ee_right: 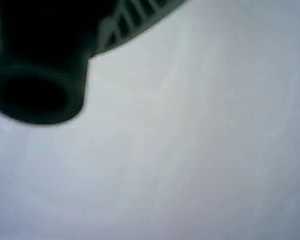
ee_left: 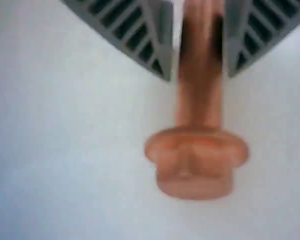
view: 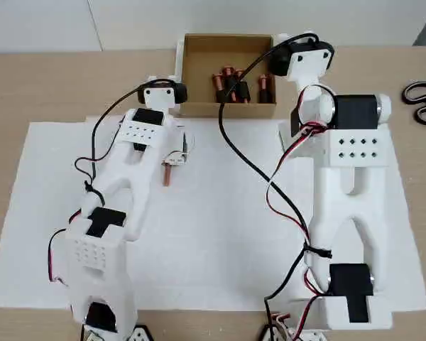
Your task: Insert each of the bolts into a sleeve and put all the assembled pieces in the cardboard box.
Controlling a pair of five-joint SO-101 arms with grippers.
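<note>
A copper bolt (ee_left: 197, 150) hangs head-down over the white sheet, its shank pinched between the grey fingers (ee_left: 140, 35) of my left gripper (ee_left: 200, 65), which is shut on it. In the high view this bolt (view: 167, 175) sits below the left gripper (view: 176, 158), just in front of the cardboard box (view: 199, 71). A black sleeve (ee_right: 37, 92) with its open end showing is held in my right gripper (ee_right: 85, 35), above bare white sheet. The right arm (view: 355, 149) stands to the right of the box. Several assembled copper-and-black pieces (view: 231, 85) lie in the box.
A white sheet (view: 220, 234) covers the middle of the wooden table. Black scissors (view: 422, 99) lie at the far right edge. Black and red cables (view: 270, 177) run from the box area down between the two arms.
</note>
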